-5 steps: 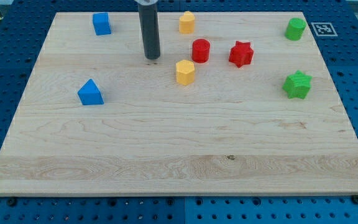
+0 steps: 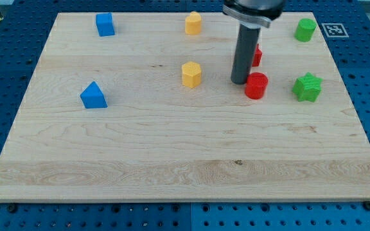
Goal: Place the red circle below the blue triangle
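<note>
Blue triangle (image 2: pixel 94 95) at left of wooden counter (image 2: pixel 172 154), mid-height. Blue cube (image 2: pixel 105 24) upper left. Yellow block (image 2: pixel 191 74) near centre; second yellow block (image 2: pixel 193 23) at top edge. My tip (image 2: pixel 239 81) right of centre, touching left side of red circle (image 2: pixel 256 85). Red circle well apart from blue triangle, far to its right. Red star (image 2: pixel 256 56) mostly hidden behind rod. Green star (image 2: pixel 308 87) at right; green cylinder (image 2: pixel 306 29) upper right. End effector: plain rod, no jaws to report.
</note>
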{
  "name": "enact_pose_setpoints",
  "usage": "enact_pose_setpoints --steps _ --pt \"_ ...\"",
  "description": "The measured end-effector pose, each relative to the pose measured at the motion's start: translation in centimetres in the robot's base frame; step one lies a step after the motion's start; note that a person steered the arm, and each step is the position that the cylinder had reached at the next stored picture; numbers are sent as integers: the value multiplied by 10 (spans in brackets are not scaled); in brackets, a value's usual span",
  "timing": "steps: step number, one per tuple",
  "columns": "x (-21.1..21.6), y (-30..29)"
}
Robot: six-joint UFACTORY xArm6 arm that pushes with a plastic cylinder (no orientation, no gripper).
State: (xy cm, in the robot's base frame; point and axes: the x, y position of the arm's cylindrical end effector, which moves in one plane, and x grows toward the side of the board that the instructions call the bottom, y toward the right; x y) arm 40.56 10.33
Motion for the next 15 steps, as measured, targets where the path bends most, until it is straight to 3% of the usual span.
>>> enact_pose_setpoints --steps 1,2,3,4,5,7,8,10,12,14,15 --pt "-22 4" --pt "-16 34" --pt "17 30" --pt "50 -39" --pt "51 -50" --pt "30 15" --pt "64 34" --pt "106 -96" --pt "111 -59" --pt "135 -187" --pt "113 -178"
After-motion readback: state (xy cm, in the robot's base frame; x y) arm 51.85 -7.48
